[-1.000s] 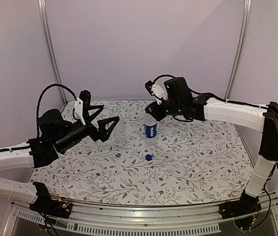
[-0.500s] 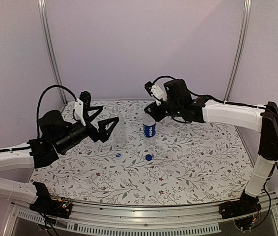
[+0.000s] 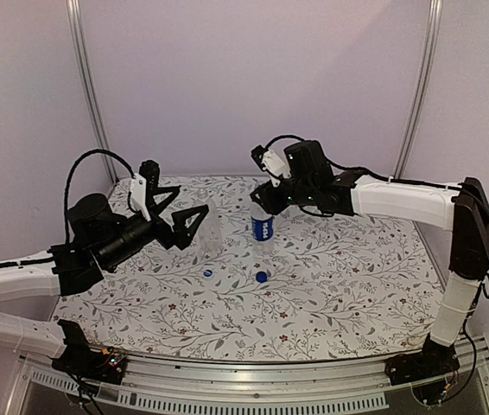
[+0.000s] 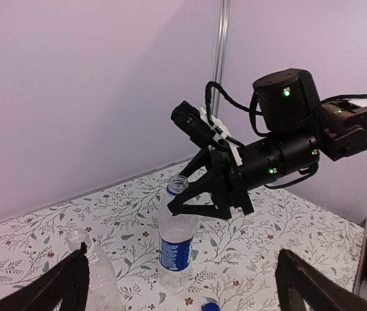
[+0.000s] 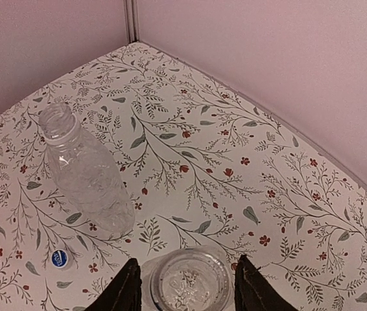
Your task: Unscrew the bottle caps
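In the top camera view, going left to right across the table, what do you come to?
The left gripper → plain bottle → labelled bottle. The two blue caps and the right gripper sit in line with the bottles, so I leave them out.

The table (image 3: 348, 285) wears a white cloth printed with grey-green leafy vines and small red blossoms. Both bottles are clear plastic: the plain bottle (image 5: 86, 175) is colourless all over, while the labelled bottle (image 3: 263, 226) carries a dark blue label (image 4: 172, 253) with white lettering. Two blue caps (image 3: 208, 272) (image 3: 262, 277) lie on the cloth, and the right wrist view shows white print on top of one. The left arm (image 3: 11, 285) and right arm (image 3: 409, 201) have white links and black joints, and the left gripper (image 3: 194, 199) and right gripper (image 3: 263, 201) are black. Small green lights (image 4: 286, 92) glow on the right arm's wrist. The walls (image 3: 227, 78) are pale lilac, and the rail (image 3: 227, 389) along the near edge is silver
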Controlling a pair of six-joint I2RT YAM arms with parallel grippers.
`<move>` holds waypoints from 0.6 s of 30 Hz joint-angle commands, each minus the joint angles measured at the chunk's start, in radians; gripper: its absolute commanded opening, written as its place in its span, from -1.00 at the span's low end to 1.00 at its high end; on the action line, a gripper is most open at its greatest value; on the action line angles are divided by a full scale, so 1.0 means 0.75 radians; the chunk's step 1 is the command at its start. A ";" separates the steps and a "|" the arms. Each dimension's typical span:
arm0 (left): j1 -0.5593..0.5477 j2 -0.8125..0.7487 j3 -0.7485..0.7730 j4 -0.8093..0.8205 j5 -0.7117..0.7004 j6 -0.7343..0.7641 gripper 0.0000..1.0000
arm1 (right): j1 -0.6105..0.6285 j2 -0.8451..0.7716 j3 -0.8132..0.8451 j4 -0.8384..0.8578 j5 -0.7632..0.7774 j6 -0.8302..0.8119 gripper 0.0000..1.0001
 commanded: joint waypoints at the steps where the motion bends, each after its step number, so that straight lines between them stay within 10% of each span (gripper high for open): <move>1: 0.003 -0.020 -0.027 0.000 -0.021 0.013 0.99 | -0.008 0.041 0.045 -0.064 0.000 0.000 -0.04; 18: 0.006 -0.039 -0.047 -0.005 -0.069 0.044 0.99 | -0.008 -0.027 0.065 -0.081 0.017 0.014 0.64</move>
